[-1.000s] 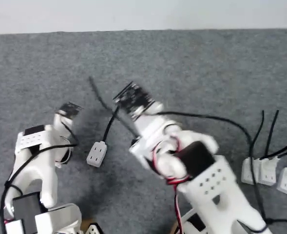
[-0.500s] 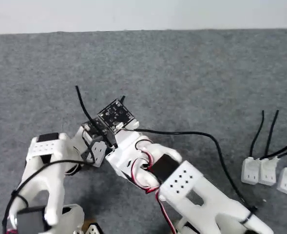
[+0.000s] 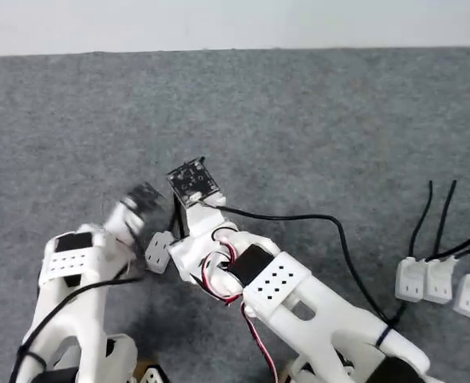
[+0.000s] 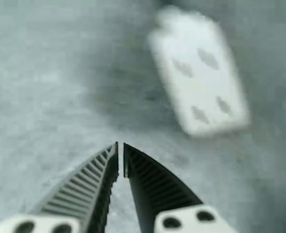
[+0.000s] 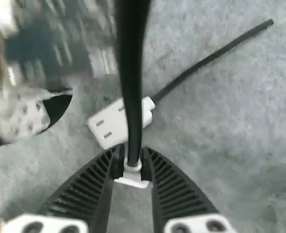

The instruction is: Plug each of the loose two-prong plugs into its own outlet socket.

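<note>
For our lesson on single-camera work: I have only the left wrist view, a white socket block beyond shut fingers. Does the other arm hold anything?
Observer: Yes, the right gripper is shut on a small white plug with a black cord.
Operator: Is it in the socket?
Observer: No, the socket block lies on the carpet just beyond the plug, apart.
Operator: Other sockets?
Observer: Several white corded blocks sit in a row at the high view's right edge.
</note>
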Controlling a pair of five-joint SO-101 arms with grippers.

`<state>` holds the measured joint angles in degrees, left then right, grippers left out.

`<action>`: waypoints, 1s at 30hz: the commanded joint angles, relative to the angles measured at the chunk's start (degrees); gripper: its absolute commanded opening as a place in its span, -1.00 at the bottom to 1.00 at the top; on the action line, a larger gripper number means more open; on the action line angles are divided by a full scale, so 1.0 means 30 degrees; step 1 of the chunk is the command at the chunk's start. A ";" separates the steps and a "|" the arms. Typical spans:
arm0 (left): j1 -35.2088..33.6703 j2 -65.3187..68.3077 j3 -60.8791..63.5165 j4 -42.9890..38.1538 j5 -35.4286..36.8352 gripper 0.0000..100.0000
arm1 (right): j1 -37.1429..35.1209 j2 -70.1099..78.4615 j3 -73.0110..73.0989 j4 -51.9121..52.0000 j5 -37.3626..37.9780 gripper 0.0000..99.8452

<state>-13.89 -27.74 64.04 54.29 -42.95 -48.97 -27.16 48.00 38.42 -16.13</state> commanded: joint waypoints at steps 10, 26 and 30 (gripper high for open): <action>0.2051 -0.8293 0.3531 -0.0557 1.0520 -0.59 | 0.4586 -0.1158 -0.1553 0.1509 0.0029 -0.98; 0.3604 -0.5919 0.2330 -0.1407 0.8821 -0.29 | 0.6022 -0.4352 -0.0527 0.2974 0.0615 -0.98; 0.3546 -0.1055 -0.0161 -0.2579 0.8264 -0.29 | 0.6022 -0.4322 -0.0498 0.2974 0.0645 -0.98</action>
<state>-3.60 -43.56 72.22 50.51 -16.57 -31.56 -38.24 47.74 47.03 -15.25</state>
